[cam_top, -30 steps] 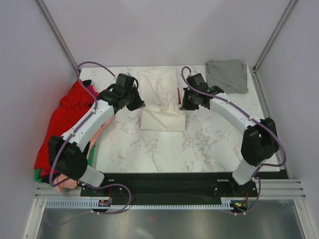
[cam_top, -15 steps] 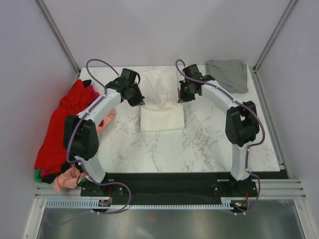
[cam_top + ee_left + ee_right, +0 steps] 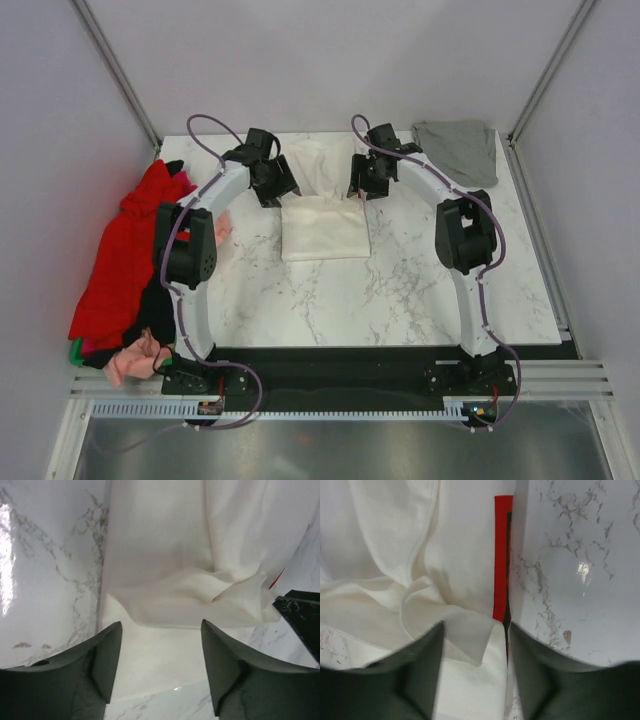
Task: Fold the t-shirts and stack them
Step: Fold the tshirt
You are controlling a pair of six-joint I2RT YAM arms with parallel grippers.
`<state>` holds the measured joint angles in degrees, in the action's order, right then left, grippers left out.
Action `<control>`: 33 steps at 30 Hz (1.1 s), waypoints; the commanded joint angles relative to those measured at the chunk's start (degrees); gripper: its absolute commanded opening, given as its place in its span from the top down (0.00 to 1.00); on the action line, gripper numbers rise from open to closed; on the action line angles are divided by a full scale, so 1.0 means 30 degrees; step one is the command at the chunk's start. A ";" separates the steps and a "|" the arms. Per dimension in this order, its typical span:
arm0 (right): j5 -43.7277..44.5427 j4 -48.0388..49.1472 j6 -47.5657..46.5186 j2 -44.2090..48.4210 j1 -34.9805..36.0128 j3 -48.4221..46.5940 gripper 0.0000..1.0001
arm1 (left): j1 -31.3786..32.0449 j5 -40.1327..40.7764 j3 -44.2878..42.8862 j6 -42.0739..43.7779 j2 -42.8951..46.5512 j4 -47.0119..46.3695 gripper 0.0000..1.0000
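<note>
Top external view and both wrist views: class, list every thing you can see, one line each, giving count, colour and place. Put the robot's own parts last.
white t-shirt: one, cream-white, partly folded, middle of the table towards the back
grey t-shirt: one, grey, far right corner
pile of t-shirts: count unclear, mostly red with pink, black and green showing, left edge of the table
red strip: one, red, along the white t-shirt's right edge
table: one, white marble
left hand: one, dark, open, over the white t-shirt's left side
right hand: one, dark, open, over its right edge
</note>
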<state>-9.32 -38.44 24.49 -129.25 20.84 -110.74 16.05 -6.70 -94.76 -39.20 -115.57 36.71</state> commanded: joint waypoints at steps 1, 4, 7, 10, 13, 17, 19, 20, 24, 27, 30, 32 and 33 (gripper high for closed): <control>-0.0378 -0.0194 0.0126 -0.1499 -0.0647 -0.3268 0.26 | -0.0575 -0.2067 -0.2946 0.0673 -0.1898 0.0121 0.23; -0.0583 -0.1395 0.0654 -0.2005 -0.1378 -0.6061 0.13 | -0.1014 -0.2542 -0.7016 0.0761 -0.3484 0.3129 0.10; -0.0702 -0.1486 0.0714 -0.0077 -0.1439 -0.4813 0.12 | -0.1074 -0.2045 -0.7820 0.1200 -0.2528 0.3818 0.08; -0.0643 0.0092 0.0742 0.3377 -0.0769 -0.0073 0.12 | -0.0986 -0.1372 -0.5482 0.1610 0.0020 0.3586 0.08; -0.0613 0.1588 0.0684 0.6339 0.0168 0.4967 0.12 | -0.0898 -0.1252 -0.1150 0.1495 0.2862 0.2563 0.10; -0.1635 0.3925 0.1415 0.9036 0.0348 1.1149 0.16 | -0.0606 -0.1925 0.6017 0.1202 0.6086 -0.0186 0.12; -0.2602 0.4897 0.2056 1.0122 0.0348 1.3965 0.20 | -0.0547 -0.2511 0.7993 0.0969 0.7523 -0.1128 0.13; -0.3012 0.5714 0.2235 1.0299 0.0319 1.4611 0.21 | -0.0518 -0.2745 0.9598 0.0880 0.7846 -0.1539 0.13; -0.3894 0.7009 0.2910 1.0389 0.0319 1.6694 0.26 | -0.0372 -0.3772 1.2013 0.0207 0.8756 -0.3560 0.19; -0.3748 0.7362 0.2823 0.9922 0.0348 1.6815 0.28 | -0.0167 -0.3627 1.2952 -0.0233 0.8904 -0.4061 0.21; -0.3514 0.7567 0.2677 0.9308 0.0319 1.6756 0.30 | -0.0049 -0.3422 1.3509 -0.0438 0.8670 -0.4559 0.22; -0.3542 0.7801 0.2647 0.8955 0.0260 1.6756 0.32 | -0.0019 -0.3363 1.3860 -0.0556 0.8291 -0.5115 0.23; -0.3601 0.7889 0.2618 0.8605 0.0260 1.6756 0.34 | -0.0019 -0.3450 1.3949 -0.0614 0.8172 -0.5320 0.26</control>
<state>-19.31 -18.61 32.18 -101.25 21.76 -59.66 15.75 -15.70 -54.04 -39.09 -91.42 26.37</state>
